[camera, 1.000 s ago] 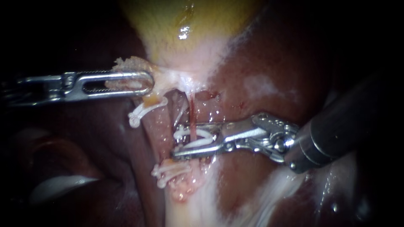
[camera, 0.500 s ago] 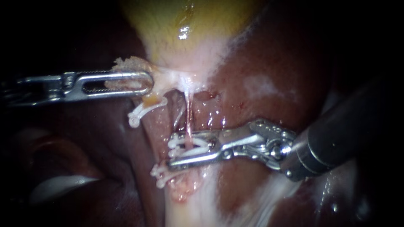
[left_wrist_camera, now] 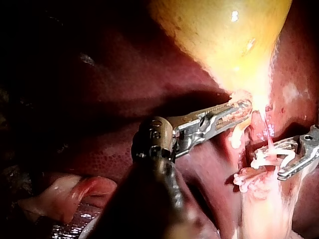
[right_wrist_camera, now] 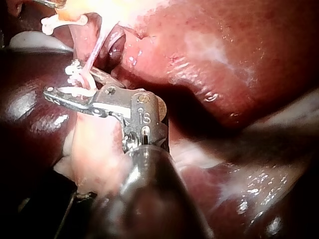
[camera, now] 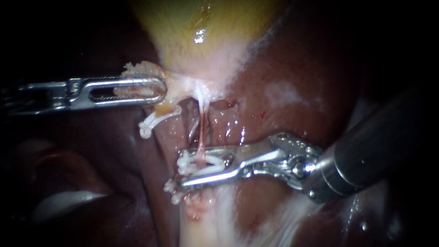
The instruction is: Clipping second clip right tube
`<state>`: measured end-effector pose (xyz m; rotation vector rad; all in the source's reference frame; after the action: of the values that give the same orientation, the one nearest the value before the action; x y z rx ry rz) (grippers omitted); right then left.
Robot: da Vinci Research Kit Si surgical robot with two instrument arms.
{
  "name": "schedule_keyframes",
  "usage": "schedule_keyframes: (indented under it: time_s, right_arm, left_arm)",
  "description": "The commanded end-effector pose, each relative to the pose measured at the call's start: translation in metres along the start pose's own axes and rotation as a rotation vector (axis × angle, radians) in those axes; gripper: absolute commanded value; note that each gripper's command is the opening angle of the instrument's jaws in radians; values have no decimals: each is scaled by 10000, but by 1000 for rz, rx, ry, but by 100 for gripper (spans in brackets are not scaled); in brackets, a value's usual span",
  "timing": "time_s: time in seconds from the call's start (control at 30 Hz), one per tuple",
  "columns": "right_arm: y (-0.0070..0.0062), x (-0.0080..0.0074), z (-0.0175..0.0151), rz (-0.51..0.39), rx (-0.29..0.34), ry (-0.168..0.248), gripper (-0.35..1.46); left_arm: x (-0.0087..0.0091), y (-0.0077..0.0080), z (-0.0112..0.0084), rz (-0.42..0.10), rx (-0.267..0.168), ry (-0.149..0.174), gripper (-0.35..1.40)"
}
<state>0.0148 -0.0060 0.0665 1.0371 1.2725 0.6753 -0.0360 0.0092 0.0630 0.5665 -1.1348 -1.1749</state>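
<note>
The right instrument (camera: 181,168) grasps in its end effector a white clip (camera: 203,161), not yet squeezed flat, straddling the right tube (camera: 201,137) just beside a seated clip (camera: 171,186); the left instrument (camera: 160,90) clenches the gallbladder (camera: 196,41) neck

A surgical work site seen from very close: wet, dark red liver (camera: 292,82) fills all three views, with a yellow gallbladder (camera: 201,27) in two of them, brightly lit at the centre and fading to black at the edges. Two slender metal instruments reach in across the tissue, the left instrument (camera: 161,89) clamped on the gallbladder's pale lower edge, the right instrument (camera: 183,170) carrying a white clip (camera: 206,162) set astride a thin pink tube (camera: 201,137). Further clips (camera: 153,122) of the same white kind sit on the pale tissue close by
</note>
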Motion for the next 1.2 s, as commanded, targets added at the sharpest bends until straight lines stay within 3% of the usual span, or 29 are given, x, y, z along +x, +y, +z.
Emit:
schedule_keyframes:
  time_s: [0.03, 0.4, 0.73, 1.1, 1.2]
  right_arm:
    - [0, 0, 0, -1, 0, 0, 50]
    - [0, 0, -1, 5, 1, 0, 48]
    - [0, -2, -7, 40, 3, 1, 32]
    - [6, -1, -11, 45, 3, 2, -35]
    - [5, -2, -12, 51, -1, 4, -35]
  left_arm:
    - [0, 0, 0, 0, 0, 0, -35]
    - [1, 0, 0, 0, 0, 0, -35]
    - [1, 1, 0, 0, 0, 0, -35]
    - [1, 1, 0, 1, 0, 0, -35]
    - [1, 1, 0, 1, 0, 0, -35]
